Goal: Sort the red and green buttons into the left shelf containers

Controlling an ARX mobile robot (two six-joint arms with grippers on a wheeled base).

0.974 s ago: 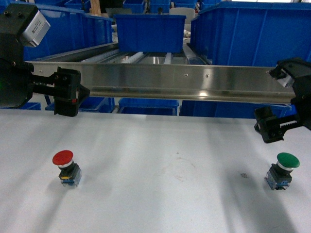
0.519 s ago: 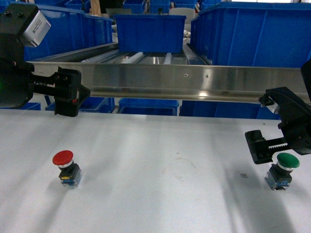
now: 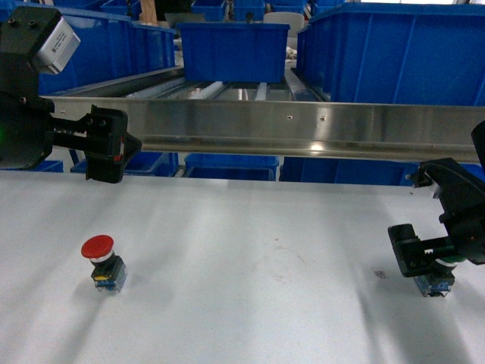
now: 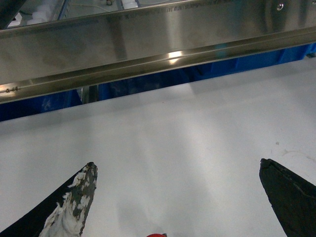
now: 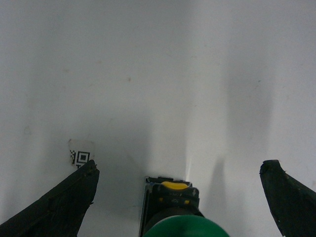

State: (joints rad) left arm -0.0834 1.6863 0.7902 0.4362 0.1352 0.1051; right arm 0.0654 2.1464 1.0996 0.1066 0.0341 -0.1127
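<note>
The red button [image 3: 98, 249] stands upright on the white table [image 3: 250, 265] at the left; a sliver of its cap [image 4: 155, 235] shows at the bottom edge of the left wrist view. My left gripper [image 3: 114, 144] hangs open above and behind it, nothing between its fingers [image 4: 81, 197]. The green button [image 5: 186, 228] stands at the right, only its blue-grey base [image 3: 435, 284] and a sliver of its cap showing in the head view. My right gripper [image 3: 439, 243] is open and low around it, one finger [image 5: 69, 202] on each side, not touching. The left shelf containers [image 3: 114, 45] are blue bins behind the rail.
A steel shelf rail [image 3: 288, 129] runs across the table's far edge. Behind it stand a blue bin [image 3: 233, 49] on rollers and a big blue bin [image 3: 394, 53]. More blue bins [image 3: 227, 165] sit below. A small QR sticker [image 5: 80, 157] lies on the table.
My right gripper has come down and a little right, from above the table to straddling the green button, hiding most of its cap in the head view. The left arm and red button have not moved.
</note>
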